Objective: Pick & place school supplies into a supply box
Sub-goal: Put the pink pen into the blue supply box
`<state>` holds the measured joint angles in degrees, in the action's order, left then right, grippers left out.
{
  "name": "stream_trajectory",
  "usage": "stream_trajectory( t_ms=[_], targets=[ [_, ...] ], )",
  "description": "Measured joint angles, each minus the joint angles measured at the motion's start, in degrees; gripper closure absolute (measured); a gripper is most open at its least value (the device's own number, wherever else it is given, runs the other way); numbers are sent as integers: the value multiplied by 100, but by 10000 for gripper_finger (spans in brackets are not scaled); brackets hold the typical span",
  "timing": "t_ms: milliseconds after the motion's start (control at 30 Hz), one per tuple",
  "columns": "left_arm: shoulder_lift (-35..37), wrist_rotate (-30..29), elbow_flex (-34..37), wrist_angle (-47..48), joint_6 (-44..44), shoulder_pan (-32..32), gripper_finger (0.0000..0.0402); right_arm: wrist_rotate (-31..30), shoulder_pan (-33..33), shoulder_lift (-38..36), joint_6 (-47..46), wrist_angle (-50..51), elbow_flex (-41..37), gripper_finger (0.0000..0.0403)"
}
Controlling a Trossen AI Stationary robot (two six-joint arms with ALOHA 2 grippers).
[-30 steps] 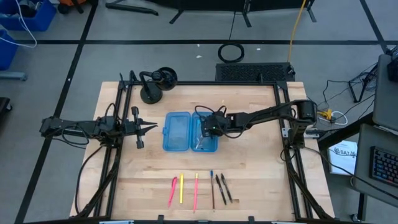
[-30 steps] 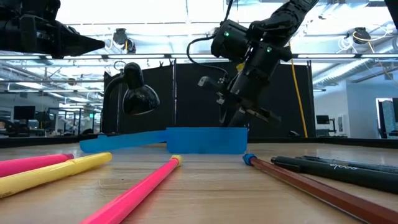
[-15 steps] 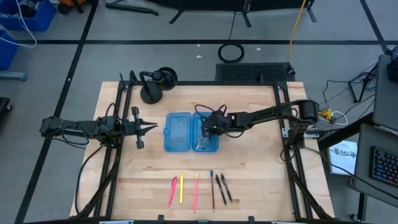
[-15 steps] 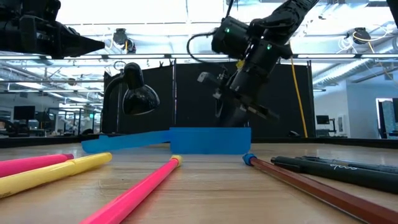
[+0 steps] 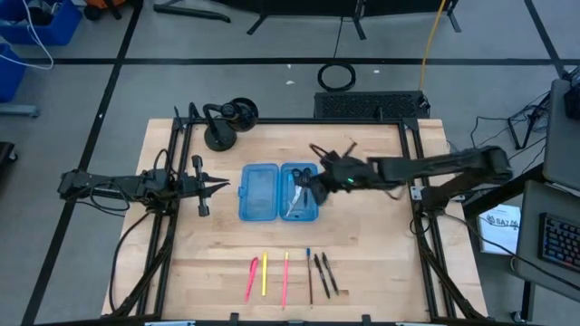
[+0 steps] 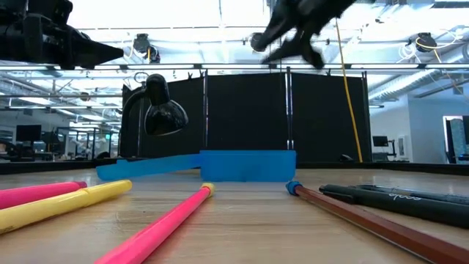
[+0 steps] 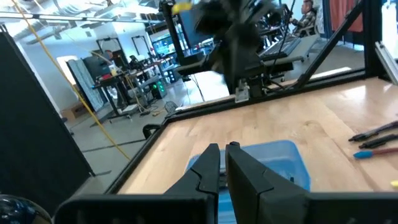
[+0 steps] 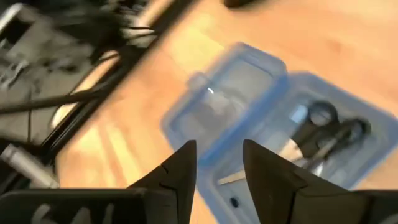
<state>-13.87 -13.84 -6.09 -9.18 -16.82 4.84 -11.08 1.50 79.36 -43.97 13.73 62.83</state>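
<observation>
The supply box (image 5: pixel 276 192) lies open on the table's middle, a translucent blue case with two halves side by side. Black-handled scissors (image 8: pixel 329 132) lie in its right half (image 5: pixel 301 195). My right gripper (image 8: pixel 217 165) hangs open high above that half, touching nothing; the low view shows it blurred near the top (image 6: pixel 293 29). Several pens and pencils lie in a row near the front edge: pink (image 5: pixel 252 278), yellow (image 5: pixel 265 273), pink (image 5: pixel 285 276), blue-tipped (image 5: pixel 308 274) and black (image 5: pixel 324 274). My left gripper (image 5: pixel 222 185) waits shut, left of the box.
A black lamp on a round base (image 5: pixel 227 122) stands at the table's far left corner. Bare wood lies between the box and the row of pens (image 6: pixel 161 227). Black frame rails run along the table's left and right edges (image 5: pixel 415 181).
My right gripper has risen from low inside the box's right half to well above it and has rolled at the wrist. The scissors lie still in that half. The box has shifted slightly to the right.
</observation>
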Motion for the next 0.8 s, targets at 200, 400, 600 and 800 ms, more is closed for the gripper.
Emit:
stream_trajectory(
  t_ms=[200, 400, 600, 800],
  targets=[
    [0, -17, 0, -150, 90, 0, 371, -1898, 1206, -716, 953, 1046, -24, 308],
    [0, -193, 0, -223, 587, 0, 371, -2783, 1556, -1276, 574, 1542, -674, 387],
    [0, -226, 0, -170, 804, 0, 371, -2430, 1626, -2039, 1745, -365, -2211, 397],
    [0, -328, 0, 185, 1261, 0, 371, -1903, 1382, -3151, 3025, -1395, -3461, 402]
  ],
)
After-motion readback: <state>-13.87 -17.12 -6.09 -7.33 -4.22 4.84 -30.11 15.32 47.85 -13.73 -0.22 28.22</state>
